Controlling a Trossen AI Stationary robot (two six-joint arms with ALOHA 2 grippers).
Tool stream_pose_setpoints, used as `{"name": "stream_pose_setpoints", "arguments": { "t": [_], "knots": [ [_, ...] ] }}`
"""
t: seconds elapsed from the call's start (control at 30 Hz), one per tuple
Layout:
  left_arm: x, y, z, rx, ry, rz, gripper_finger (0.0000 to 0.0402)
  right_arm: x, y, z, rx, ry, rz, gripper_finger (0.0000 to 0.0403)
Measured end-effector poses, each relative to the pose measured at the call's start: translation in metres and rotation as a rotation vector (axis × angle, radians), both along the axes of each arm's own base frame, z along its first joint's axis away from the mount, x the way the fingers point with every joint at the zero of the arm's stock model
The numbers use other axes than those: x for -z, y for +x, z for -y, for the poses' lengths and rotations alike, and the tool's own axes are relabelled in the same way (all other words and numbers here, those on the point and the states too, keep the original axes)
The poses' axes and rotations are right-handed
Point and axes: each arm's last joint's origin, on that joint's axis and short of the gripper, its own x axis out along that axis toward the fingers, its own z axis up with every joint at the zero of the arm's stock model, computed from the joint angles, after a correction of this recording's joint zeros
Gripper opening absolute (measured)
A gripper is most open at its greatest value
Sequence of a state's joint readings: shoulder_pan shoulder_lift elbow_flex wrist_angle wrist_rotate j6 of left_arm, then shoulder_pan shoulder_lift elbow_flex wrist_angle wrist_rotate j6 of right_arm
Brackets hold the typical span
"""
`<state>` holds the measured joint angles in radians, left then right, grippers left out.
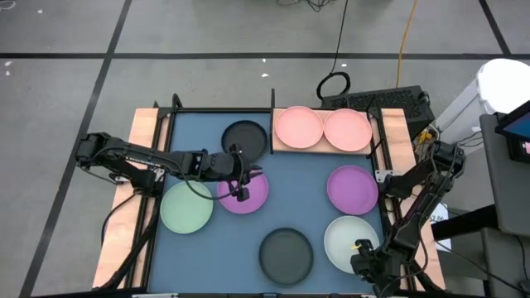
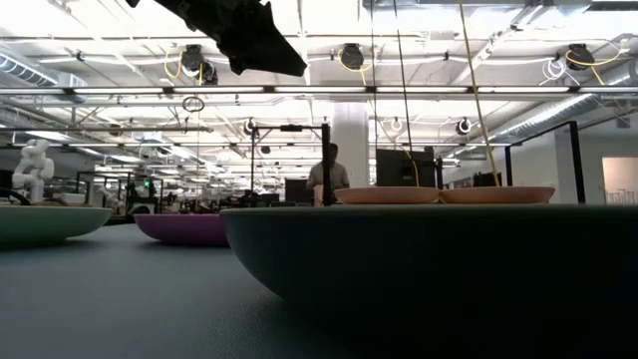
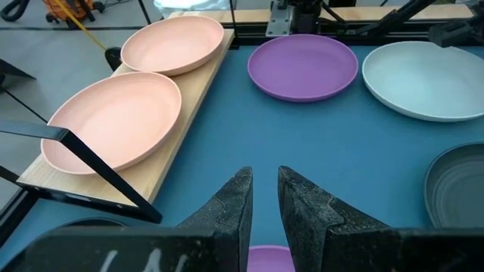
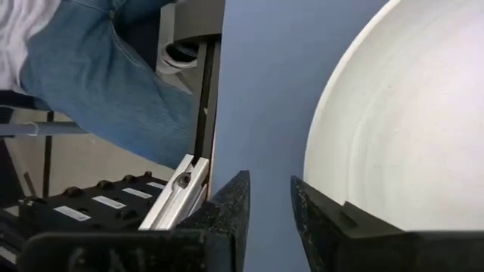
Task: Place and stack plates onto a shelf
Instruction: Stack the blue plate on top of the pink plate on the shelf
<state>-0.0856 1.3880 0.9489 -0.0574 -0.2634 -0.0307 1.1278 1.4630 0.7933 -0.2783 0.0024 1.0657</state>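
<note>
Two pink plates lie side by side on the wooden shelf at the far edge. On the blue mat rest two black plates, two purple plates and two pale green plates. My left gripper hangs partly open, raised above the left purple plate, which stays flat on the mat. My right gripper waits partly open at the near right corner, beside the rim of the right pale green plate.
A black metal frame borders the mat, with wooden side boards outside it. A person's jeans leg shows just off the near right corner. Another person stands far behind the table. Bare mat lies in the middle.
</note>
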Motion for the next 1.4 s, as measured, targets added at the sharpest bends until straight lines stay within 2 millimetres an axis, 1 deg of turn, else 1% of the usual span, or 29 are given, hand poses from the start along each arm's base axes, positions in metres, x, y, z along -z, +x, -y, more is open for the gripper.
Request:
{"name": "stream_pose_setpoints", "arguments": {
  "t": [0.1,0.33,0.63,0.83,0.93,1.13,1.4],
  "knots": [
    [0.0,0.0,0.0,-0.005,0.002,0.0,0.0072,-0.002,-0.002,0.003,0.017,-0.015,-0.018,0.008],
    [0.0,0.0,0.0,-0.007,0.004,0.0,0.0072,0.002,-0.005,0.01,0.002,-0.09,-0.047,0.0079],
    [0.0,0.0,0.0,-0.004,0.008,0.0,0.0072,0.001,-0.004,0.007,-0.029,-0.073,-0.019,0.0079],
    [0.0,0.0,0.0,-0.002,0.012,-0.002,0.0072,0.009,-0.002,0.005,-0.058,-0.108,-0.017,0.0078],
    [0.0,0.0,0.0,-0.002,0.012,-0.002,0.0072,0.014,-0.002,0.004,-0.074,-0.126,-0.019,0.0065],
    [0.0,0.0,0.0,-0.003,0.012,-0.001,0.0072,0.014,-0.001,0.003,-0.096,-0.126,0.002,0.0011],
    [0.0,0.0,-0.001,-0.003,0.016,-0.002,0.0072,0.011,-0.001,0.003,-0.094,-0.112,0.005,0.0004]
  ]
}}
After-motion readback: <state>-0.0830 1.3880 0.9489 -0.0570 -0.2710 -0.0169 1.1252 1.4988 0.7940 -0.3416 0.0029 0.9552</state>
